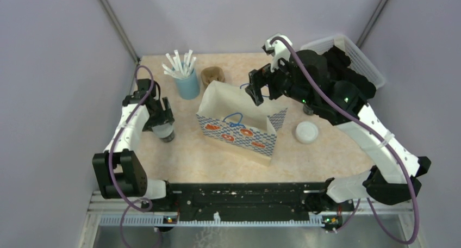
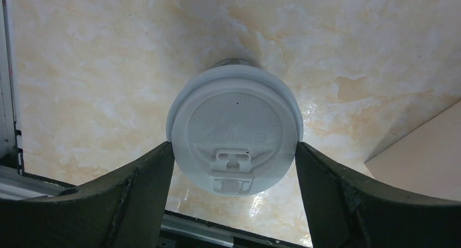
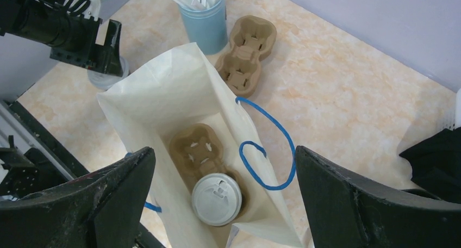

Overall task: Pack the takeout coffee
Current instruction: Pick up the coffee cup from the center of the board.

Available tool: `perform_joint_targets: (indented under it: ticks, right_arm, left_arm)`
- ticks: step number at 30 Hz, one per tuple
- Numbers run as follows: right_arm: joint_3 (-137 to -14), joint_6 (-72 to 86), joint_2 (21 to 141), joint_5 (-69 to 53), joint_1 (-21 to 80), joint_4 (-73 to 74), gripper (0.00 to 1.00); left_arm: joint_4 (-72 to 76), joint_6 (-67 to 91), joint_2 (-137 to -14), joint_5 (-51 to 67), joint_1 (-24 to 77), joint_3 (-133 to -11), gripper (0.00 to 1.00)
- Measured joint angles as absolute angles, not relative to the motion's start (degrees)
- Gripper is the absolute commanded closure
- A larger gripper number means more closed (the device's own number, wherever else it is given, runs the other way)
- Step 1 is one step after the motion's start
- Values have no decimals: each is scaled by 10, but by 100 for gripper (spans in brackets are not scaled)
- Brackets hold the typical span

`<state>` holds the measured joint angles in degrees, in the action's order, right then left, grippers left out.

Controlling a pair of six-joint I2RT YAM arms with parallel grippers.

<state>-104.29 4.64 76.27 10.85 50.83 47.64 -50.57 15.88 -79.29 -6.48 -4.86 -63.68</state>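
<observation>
A takeout coffee cup with a white sip lid (image 2: 234,134) stands on the table at the left (image 1: 164,131). My left gripper (image 1: 162,123) is shut on it, both fingers (image 2: 147,188) pressing the lid's sides. A second lidded cup (image 3: 216,199) sits in a brown pulp carrier (image 3: 193,147) at the bottom of the open paper bag (image 1: 239,129). My right gripper (image 1: 255,93) is open and empty above the bag's mouth (image 3: 223,150). A loose white lid (image 1: 307,132) lies on the table right of the bag.
A light-blue cup of white straws (image 1: 187,85) and a second pulp carrier (image 1: 213,74) stand behind the bag. A white basket (image 1: 359,57) is at the back right. A small dark round thing (image 1: 308,111) lies partly under the right arm. The bag's blue handle (image 3: 269,150) hangs outward.
</observation>
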Motion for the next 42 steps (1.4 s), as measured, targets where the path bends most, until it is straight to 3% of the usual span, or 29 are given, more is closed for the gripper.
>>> perform_joint_targets:
  ticks: [4, 14, 23, 42]
  right_arm:
    - [-1042, 48, 763, 109, 508, 476, 1]
    - [-1042, 56, 763, 109, 508, 476, 1]
    - [-1042, 58, 763, 109, 508, 476, 1]
    - [-1086, 72, 791, 144, 508, 519, 1]
  left_arm:
    - [-505, 153, -797, -65, -49, -640, 13]
    - [-505, 148, -803, -65, -49, -643, 19]
    - [-501, 145, -806, -65, -49, -643, 12]
    - [-502, 144, -809, -50, -49, -648, 23]
